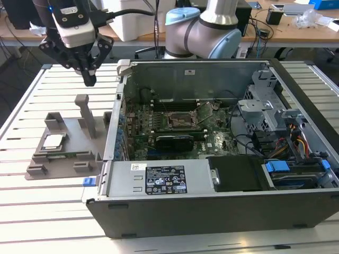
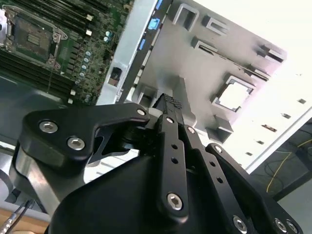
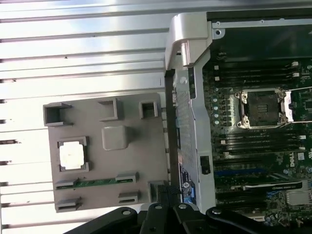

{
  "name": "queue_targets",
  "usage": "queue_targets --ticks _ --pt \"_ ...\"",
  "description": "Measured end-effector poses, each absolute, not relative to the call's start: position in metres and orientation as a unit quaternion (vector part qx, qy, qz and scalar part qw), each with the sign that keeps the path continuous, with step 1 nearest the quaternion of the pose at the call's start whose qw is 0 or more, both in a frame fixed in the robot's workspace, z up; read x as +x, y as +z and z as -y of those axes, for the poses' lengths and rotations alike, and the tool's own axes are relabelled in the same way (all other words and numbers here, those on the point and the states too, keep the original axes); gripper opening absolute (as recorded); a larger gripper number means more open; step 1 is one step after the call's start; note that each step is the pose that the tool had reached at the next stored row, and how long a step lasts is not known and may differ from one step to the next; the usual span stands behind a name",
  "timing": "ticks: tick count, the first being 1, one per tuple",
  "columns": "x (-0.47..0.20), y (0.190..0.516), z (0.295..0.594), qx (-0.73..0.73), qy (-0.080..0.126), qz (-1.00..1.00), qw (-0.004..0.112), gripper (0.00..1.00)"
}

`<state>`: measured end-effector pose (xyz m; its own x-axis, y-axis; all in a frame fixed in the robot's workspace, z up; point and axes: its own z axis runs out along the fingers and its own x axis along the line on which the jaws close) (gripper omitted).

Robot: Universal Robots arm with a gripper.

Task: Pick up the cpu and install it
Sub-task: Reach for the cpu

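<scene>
So the cpu (image 1: 53, 141) is sitting flat in a square pocket of the grey holder (image 1: 71, 127), out on the slatted table (image 1: 32, 196) at the exterior view's left of the open computer case (image 1: 212, 203). It's on the left side of the holder, with the tall post (image 1: 85, 114) just to its right.

The gripper (image 1: 90, 80) hangs above the far side of the holder, well clear of the chip. Its fingers look pinched together with nothing between them.

Handling-wise, I'd treat this thing as very light, thin and totally stiff, so there's no give at all. The shiny metal top is probably slick, and the underside is likely the delicate bit. I'd take it by two opposite green edges, squeezing gently and keeping it level.

In the first wrist view the pocket's walls (image 3: 73, 141) seem to hug two sides of the chip and leave the other two more open. Those open sides look like where the fingertips would fit.

The empty socket (image 1: 183, 120) is inside the case on the motherboard (image 1: 212, 138), with its frame flipped up as far as I can tell.
</scene>
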<state>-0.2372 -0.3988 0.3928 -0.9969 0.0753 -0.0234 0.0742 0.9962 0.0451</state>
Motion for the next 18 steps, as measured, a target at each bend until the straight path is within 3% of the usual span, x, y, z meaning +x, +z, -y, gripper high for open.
queue_targets --ticks 18 --pt "-0.331 0.39 0.399 0.037 0.022 -0.999 0.013 0.11"
